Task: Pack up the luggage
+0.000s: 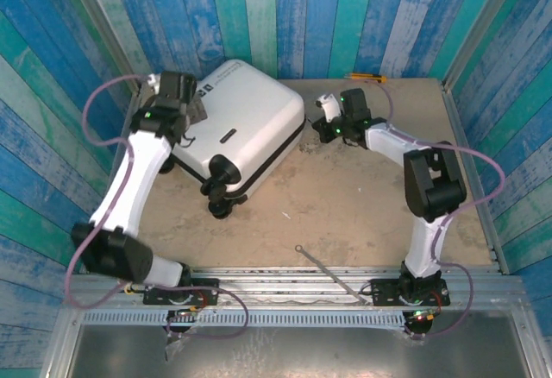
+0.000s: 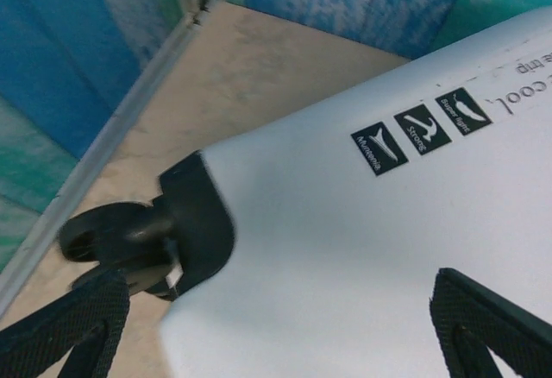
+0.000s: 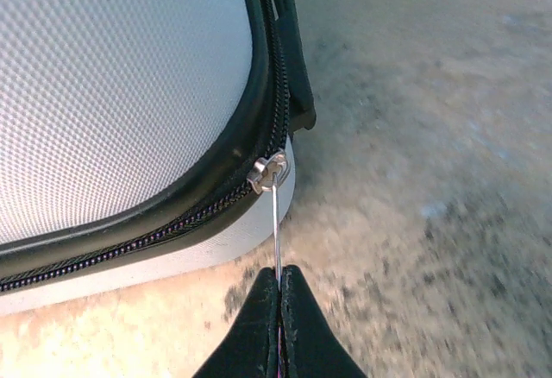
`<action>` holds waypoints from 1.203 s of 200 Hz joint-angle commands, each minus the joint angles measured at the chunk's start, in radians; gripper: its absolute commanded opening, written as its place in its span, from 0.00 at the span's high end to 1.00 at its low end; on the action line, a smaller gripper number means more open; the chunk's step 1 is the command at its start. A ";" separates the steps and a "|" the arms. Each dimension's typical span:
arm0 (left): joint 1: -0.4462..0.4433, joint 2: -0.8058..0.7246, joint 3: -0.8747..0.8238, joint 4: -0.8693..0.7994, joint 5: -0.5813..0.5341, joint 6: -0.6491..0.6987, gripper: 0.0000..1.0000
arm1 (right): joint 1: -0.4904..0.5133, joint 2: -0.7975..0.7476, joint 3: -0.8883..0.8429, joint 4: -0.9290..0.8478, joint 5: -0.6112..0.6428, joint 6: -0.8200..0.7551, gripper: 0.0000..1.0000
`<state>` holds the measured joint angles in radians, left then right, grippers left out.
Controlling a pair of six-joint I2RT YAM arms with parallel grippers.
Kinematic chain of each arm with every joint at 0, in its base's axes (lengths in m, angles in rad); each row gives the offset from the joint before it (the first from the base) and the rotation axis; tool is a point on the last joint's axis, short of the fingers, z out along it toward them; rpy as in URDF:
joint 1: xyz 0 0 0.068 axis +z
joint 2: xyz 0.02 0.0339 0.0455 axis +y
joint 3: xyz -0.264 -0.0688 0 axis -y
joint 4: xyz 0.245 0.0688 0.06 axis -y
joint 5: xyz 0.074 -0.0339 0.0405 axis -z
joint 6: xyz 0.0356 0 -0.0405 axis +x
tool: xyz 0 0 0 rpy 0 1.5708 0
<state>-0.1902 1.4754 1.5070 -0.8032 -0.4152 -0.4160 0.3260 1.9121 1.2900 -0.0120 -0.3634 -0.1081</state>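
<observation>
At the near edge of the bench [image 1: 362,214], a thin metal rod [image 1: 323,267] lies between the two arm bases, slanting from 10 o'clock to 4 o'clock; beyond it, toward 11 o'clock from the bench's middle, the luggage [image 1: 246,123] lies flat on its broad side with the white shell up and the two halves together; its wheeled end is turned toward 7 o'clock, with black wheels [image 1: 217,190] on the side nearest the bases; the left tool [image 1: 177,102] hangs over the luggage's 9 o'clock corner; in the left wrist view its fingers [image 2: 69,326] are spread wide with nothing between them but the shell below, one beside a wheel just off the corner, the other over the white surface near three small black labels [image 2: 423,128]; whether the fingers touch the shell cannot be told; the right tool [image 1: 326,117] sits at the luggage's 3 o'clock corner, low to the bench; in the right wrist view its fingers are pressed together on the thin metal zipper pull [image 3: 276,223], which runs straight up to the slider on the rounded corner; a small yellow-orange thing [image 1: 366,77], too small to name, lies at the far edge toward 1 o'clock.
</observation>
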 commanded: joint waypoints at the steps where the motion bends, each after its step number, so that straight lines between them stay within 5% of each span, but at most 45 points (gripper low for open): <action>1: 0.035 0.164 0.148 0.056 0.157 0.061 0.06 | -0.042 -0.128 -0.117 0.008 0.115 0.016 1.00; 44: 0.034 0.637 0.765 -0.165 0.265 0.112 0.06 | -0.002 -0.451 -0.383 -0.036 0.122 0.057 1.00; 78: 0.011 0.852 1.064 -0.159 0.316 0.111 0.06 | 0.178 -0.679 -0.558 -0.118 0.169 0.085 1.00; 113: -0.044 0.922 1.049 -0.105 0.381 0.113 0.01 | 0.348 -0.853 -0.682 -0.191 0.212 0.174 1.00; 159: -0.165 0.998 1.012 -0.158 0.464 0.150 0.06 | 0.374 -1.019 -0.762 -0.220 0.319 0.243 1.00; 198: -0.203 0.976 0.892 -0.100 0.496 0.074 0.22 | 0.322 -0.906 -0.687 -0.260 0.370 0.271 1.00; 240: -0.291 0.830 0.553 0.192 0.456 0.043 0.33 | 0.217 -0.740 -0.572 -0.258 0.316 0.162 1.00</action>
<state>-0.3889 2.3764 2.2593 -0.5999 0.0265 -0.3679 0.6216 1.0924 0.6800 -0.3141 -0.1581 0.1150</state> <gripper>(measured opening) 0.691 0.044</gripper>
